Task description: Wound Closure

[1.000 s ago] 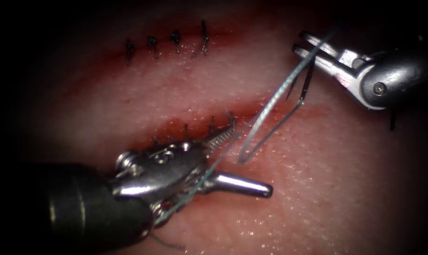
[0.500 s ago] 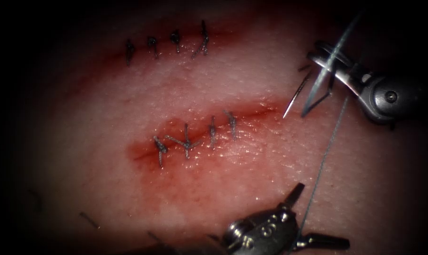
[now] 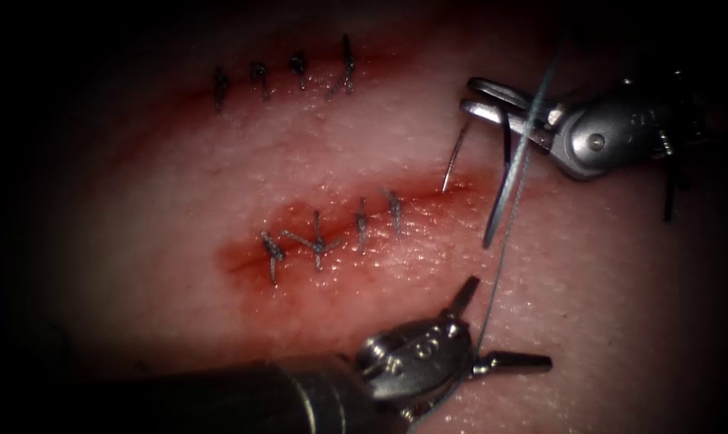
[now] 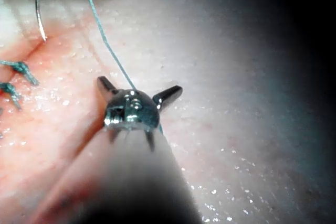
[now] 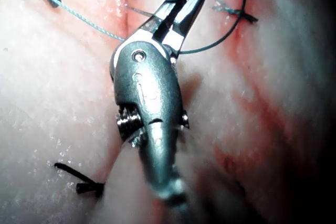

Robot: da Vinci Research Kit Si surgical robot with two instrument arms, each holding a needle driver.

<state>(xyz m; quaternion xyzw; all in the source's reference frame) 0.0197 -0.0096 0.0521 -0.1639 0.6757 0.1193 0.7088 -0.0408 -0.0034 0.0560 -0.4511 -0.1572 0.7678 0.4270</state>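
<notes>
While our left hand (image 3: pixel 492 321) sits nearest the endoscope, low on the tissue (image 3: pixel 621 305) below the cut, its jaws stand wide apart and hold nothing; the thread (image 3: pixel 505 233) runs down between them and past the wrist without being clamped. Compared with half a second ago, this hand has come up and leftward into view, its shaft now lying along the bottom of the endoscope picture. From the left wrist view we see the same spread jaws (image 4: pixel 137 92) with the thread (image 4: pixel 105 40) rising away from them toward the needle.

Farther in lies the lower cut (image 3: pixel 356 217), where we count four stitches (image 3: pixel 332 233) along its left and middle stretch; the right end, a thin red line (image 3: pixel 251 257), is not yet closed, so we judge at least one more stitch is left there. Beyond it, a second cut (image 3: pixel 284 76) carries four stitches and looks finished.

Farthest, our right hand (image 3: pixel 480 96) reaches in from the right, clamped on the needle (image 3: pixel 456 157) near its thread end. The needle is free of the tissue, its tip hanging just above the open right end of the cut, closer than a moment ago. In the right wrist view, the jaws (image 5: pixel 181 9) are pressed together on the dark wire.
</notes>
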